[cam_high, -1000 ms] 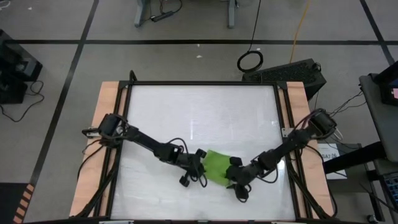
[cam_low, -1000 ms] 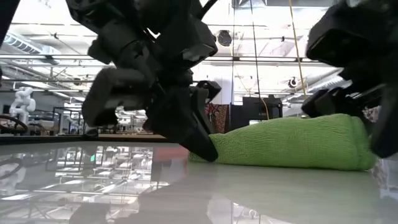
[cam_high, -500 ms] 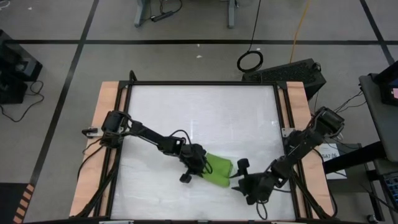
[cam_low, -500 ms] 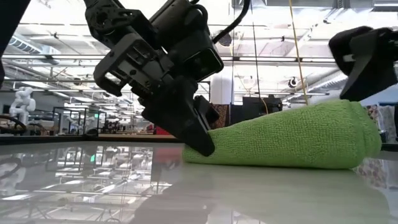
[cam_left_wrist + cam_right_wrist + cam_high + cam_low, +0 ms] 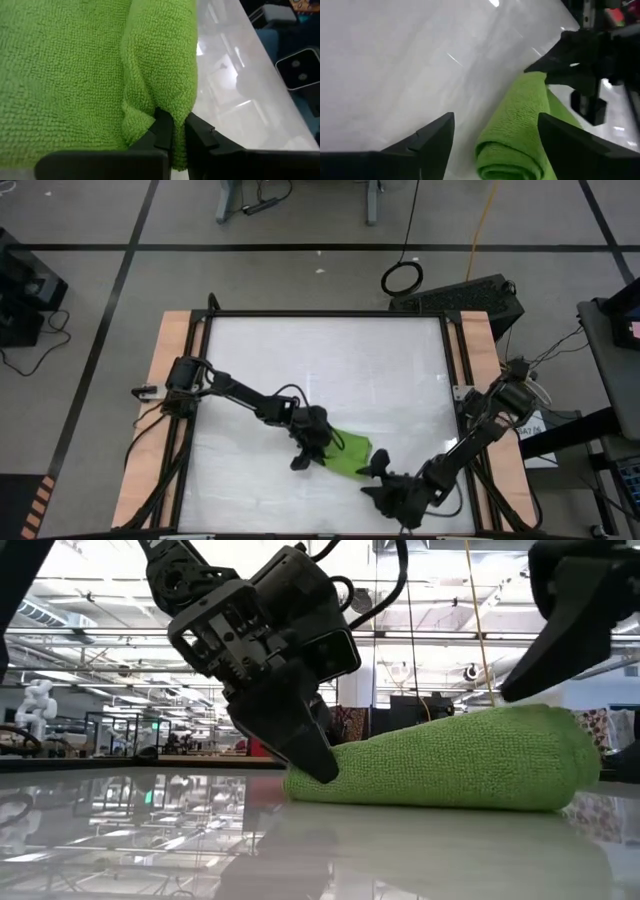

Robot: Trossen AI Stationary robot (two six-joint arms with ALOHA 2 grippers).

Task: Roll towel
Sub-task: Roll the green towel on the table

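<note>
The lime-green towel (image 5: 351,452) lies rolled into a short roll on the white table top, near the near edge. It also shows in the low view (image 5: 450,760) and in the right wrist view (image 5: 520,120), where its coiled end faces the camera. My left gripper (image 5: 320,452) is shut on the roll's left end (image 5: 300,775). My right gripper (image 5: 375,477) is open and empty, just off the roll's right end toward the near edge; its fingers (image 5: 437,132) stand apart and clear of the cloth. My left gripper pinches a fold of the towel's outer layer (image 5: 179,142) between its two fingers, at the roll's left end. The fingers (image 5: 162,127) come from the table's left, slanting down. The roll lies on the table, bunched beside the fingers.
Bare white table top (image 5: 330,360) stretches to the far edge behind the towel. Wooden side rails (image 5: 175,380) with black frame bars run along both sides. The room beyond holds desks and equipment.
My right gripper has left the roll's right end and drawn back toward the table's near edge, rising clear of the cloth. My left gripper has kept its hold and risen slightly. The roll has stayed rolled on the table.
</note>
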